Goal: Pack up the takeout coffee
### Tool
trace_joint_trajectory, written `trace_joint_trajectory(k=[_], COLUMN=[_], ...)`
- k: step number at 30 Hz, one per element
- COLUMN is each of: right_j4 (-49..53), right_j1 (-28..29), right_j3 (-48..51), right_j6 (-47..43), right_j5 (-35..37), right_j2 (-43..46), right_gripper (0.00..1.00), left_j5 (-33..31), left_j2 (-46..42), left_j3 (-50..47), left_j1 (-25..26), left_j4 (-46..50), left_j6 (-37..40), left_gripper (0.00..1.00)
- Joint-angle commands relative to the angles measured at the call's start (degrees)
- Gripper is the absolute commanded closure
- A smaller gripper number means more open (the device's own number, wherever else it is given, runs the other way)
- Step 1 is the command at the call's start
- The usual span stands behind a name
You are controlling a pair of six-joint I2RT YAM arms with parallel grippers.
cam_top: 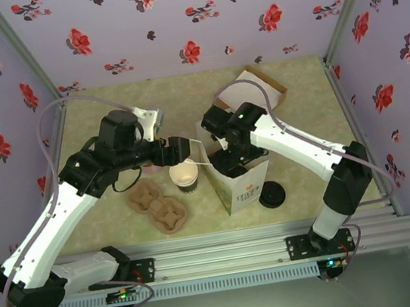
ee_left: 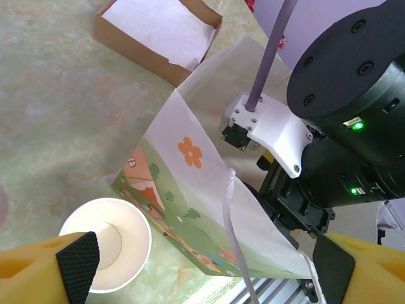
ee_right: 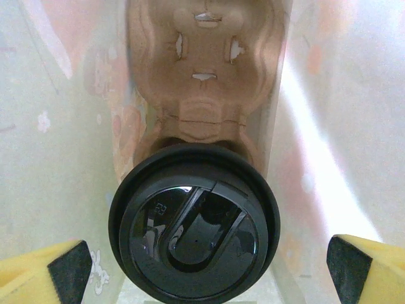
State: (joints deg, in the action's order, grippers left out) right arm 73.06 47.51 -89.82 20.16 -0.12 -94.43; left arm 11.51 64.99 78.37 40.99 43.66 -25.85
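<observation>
Packing update: takeout coffee (ee_right: 193, 231) sits in the paper bag (cam_top: 241, 185)

Right hand (ee_right: 205, 271) is inside the bag, spread wide either side of the coffee, which has its black lid on and sits in a pulp carrier (ee_right: 205, 63). Left hand (ee_left: 205, 269) gapes wide too, empty, right by an open cup (cam_top: 184, 175) on the tabletop (cam_top: 182, 96) beside the bag.

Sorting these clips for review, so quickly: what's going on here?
The right gripper, jaws open, is down inside the printed paper bag, above a black-lidded cup that sits in a pulp carrier at the bag's bottom. The left gripper, also open, hovers over a lidless paper cup standing beside the bag. A loose black lid lies on the table right of the bag, and a spare pulp carrier lies left of it.
</observation>
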Motion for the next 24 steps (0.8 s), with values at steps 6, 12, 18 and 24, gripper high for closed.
trace_joint_trajectory(k=[6,12,18,24], right_j4=[2.4,2.7,3.3,3.8], right_j1=[0.6,0.8,1.1,1.6], right_j3=[-2.1,-2.9,-3.4,-4.4], right_j6=[1.6,1.8,1.9,2.1], right_j5=[1.7,2.0,2.4,2.6], right_j2=[2.4,2.5,2.9,3.8], right_gripper=[0.03,0.03,0.03,0.03], left_j5=[-0.8,-0.8,-0.9,-0.8], left_j2=[0.4,0.5,0.7,0.9], left_j3=[0.2,0.2,0.4,0.8], left_j1=[0.4,0.4,0.3,0.3], left_j4=[-1.5,-1.4,-1.3,-1.3], left_j6=[0.3,0.3,0.3,0.3], left_gripper=[0.09,0.1,0.09,0.09])
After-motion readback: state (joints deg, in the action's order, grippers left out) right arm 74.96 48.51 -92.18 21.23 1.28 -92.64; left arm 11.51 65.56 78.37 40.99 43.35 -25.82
